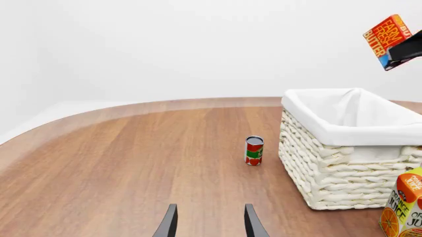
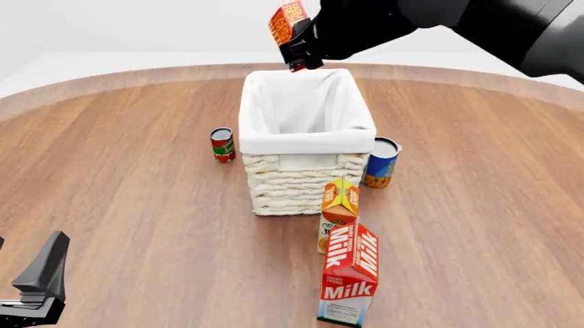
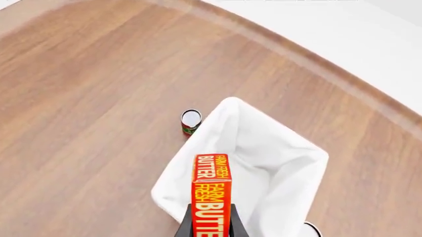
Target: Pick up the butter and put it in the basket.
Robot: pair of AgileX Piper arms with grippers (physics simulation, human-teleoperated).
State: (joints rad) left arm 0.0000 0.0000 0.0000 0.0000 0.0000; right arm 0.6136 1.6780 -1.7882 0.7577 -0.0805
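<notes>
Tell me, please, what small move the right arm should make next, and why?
Probably lower the right gripper a little and then open its jaws. It holds the butter high above the basket, and the right wrist view shows the white liner directly under the box, so it seems already aligned for a drop.

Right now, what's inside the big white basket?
The basket shows only its white cloth liner inside; nothing lies on the visible part. The bottom near the front wall is hidden. The butter hangs above it in the right claw.
</notes>
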